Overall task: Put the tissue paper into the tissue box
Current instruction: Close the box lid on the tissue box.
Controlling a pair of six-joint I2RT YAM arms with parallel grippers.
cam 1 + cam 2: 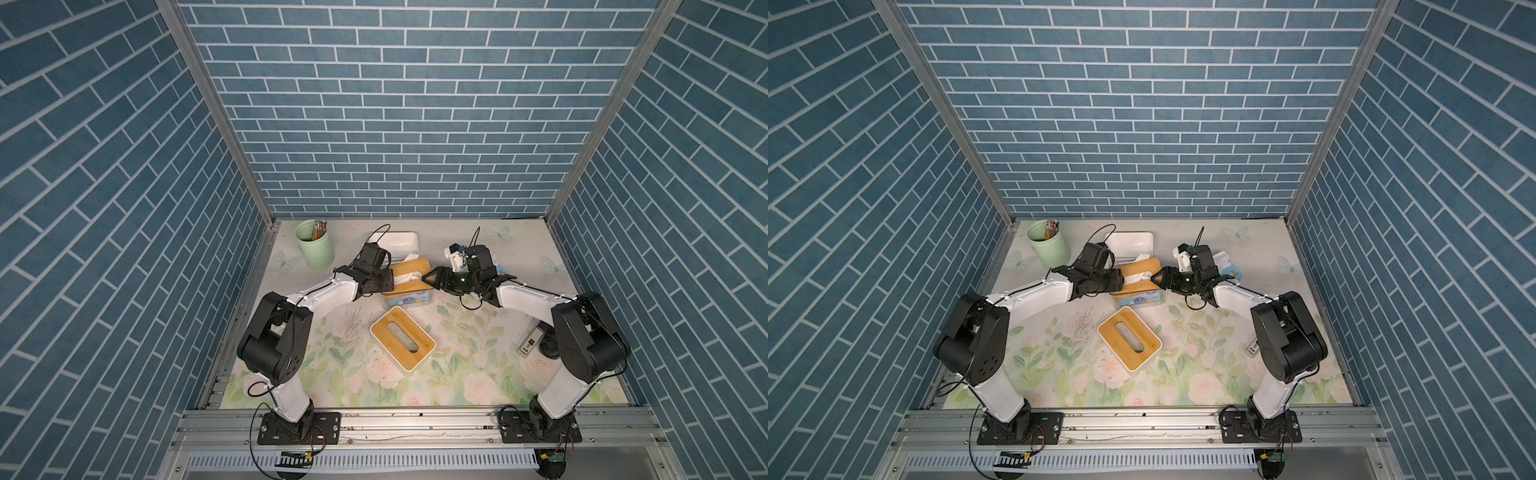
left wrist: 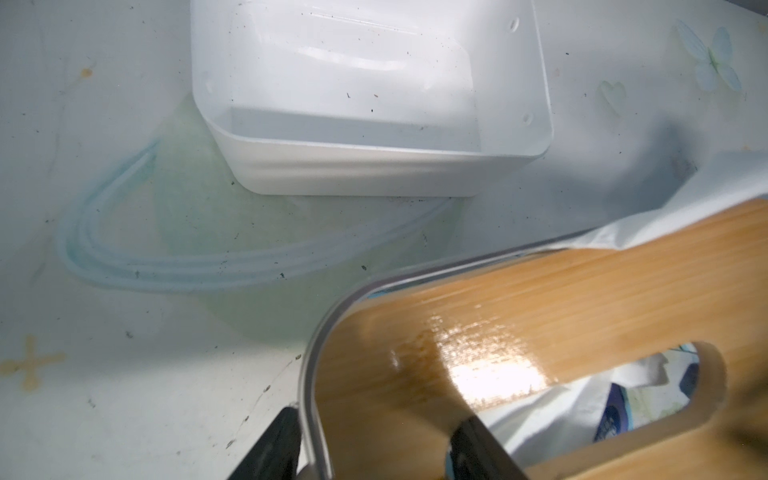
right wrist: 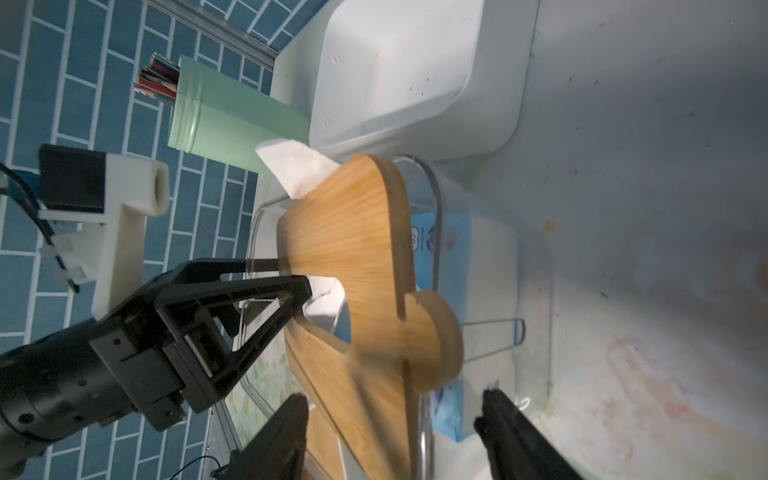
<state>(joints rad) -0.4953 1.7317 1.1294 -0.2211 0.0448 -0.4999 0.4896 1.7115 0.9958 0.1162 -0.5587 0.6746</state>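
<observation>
The tissue box [image 1: 409, 291] is a clear case holding a blue tissue paper pack [image 3: 478, 257], with a slotted bamboo lid [image 3: 353, 232] lying tilted on it. White tissue sheets poke out through the slot [image 1: 412, 276] and past the lid's far corner [image 3: 295, 166]. My left gripper [image 2: 376, 417] is part open over the lid's left end, one finger outside the clear wall [image 2: 316, 353] and one at the slot. My right gripper [image 3: 395, 395] stands open around the lid's right end, and neither finger touches it. Both grippers [image 1: 388, 282] [image 1: 430, 276] show in both top views.
An empty white tub [image 1: 399, 241] stands just behind the clear box. A green cup of pencils [image 1: 314, 248] is at the back left. A second white box with a bamboo lid [image 1: 402, 337] lies mid-table. A small grey device [image 1: 530, 343] sits by the right arm.
</observation>
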